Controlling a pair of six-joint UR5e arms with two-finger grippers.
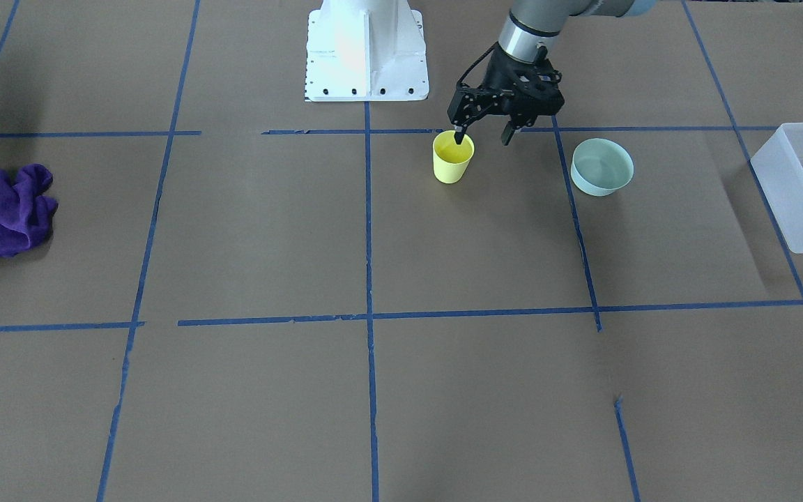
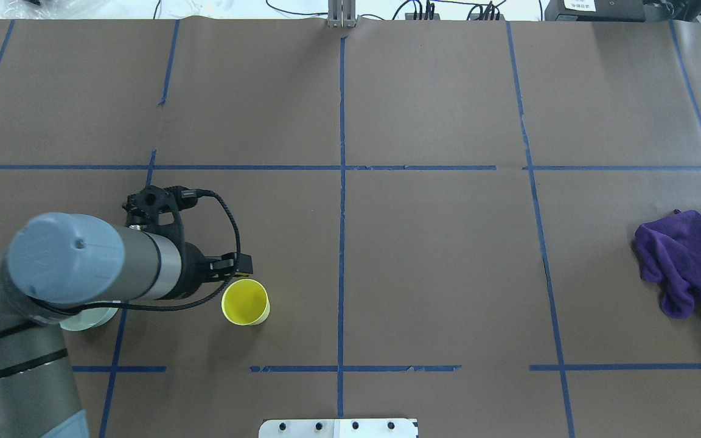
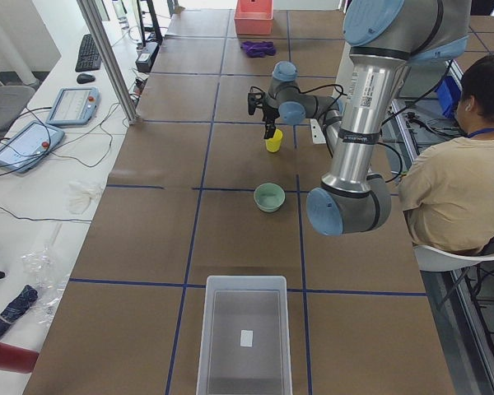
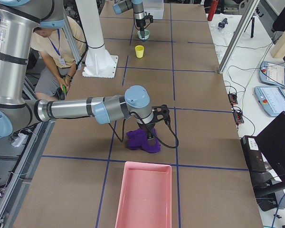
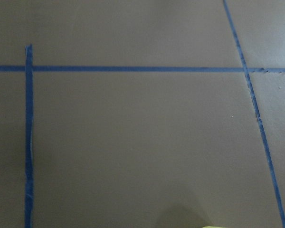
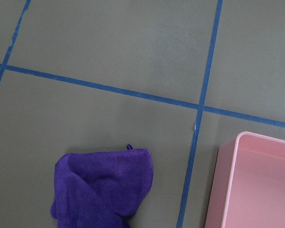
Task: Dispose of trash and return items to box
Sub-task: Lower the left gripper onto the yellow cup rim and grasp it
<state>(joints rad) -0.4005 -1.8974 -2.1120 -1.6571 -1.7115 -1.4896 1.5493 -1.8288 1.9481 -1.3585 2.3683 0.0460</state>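
The yellow cup (image 1: pixel 452 162) stands upright on the brown table, also seen from overhead (image 2: pixel 245 302). My left gripper (image 1: pixel 483 139) is open, with both fingers still in the air, higher than the cup. The mint-green bowl (image 1: pixel 602 167) sits a short way beside the cup, apart from the gripper. The translucent box (image 1: pixel 792 209) is at the table's end past the bowl and looks empty (image 3: pixel 206 346). My right gripper (image 4: pixel 153 135) shows only in the exterior right view, over the purple cloth; I cannot tell its state.
The purple cloth (image 1: pixel 4 216) lies crumpled at the opposite end of the table (image 2: pixel 682 261). A pink bin (image 6: pixel 237 156) stands close to it. The white robot base (image 1: pixel 366 56) is near the cup. A seated person (image 3: pixel 457 181) is behind the robot.
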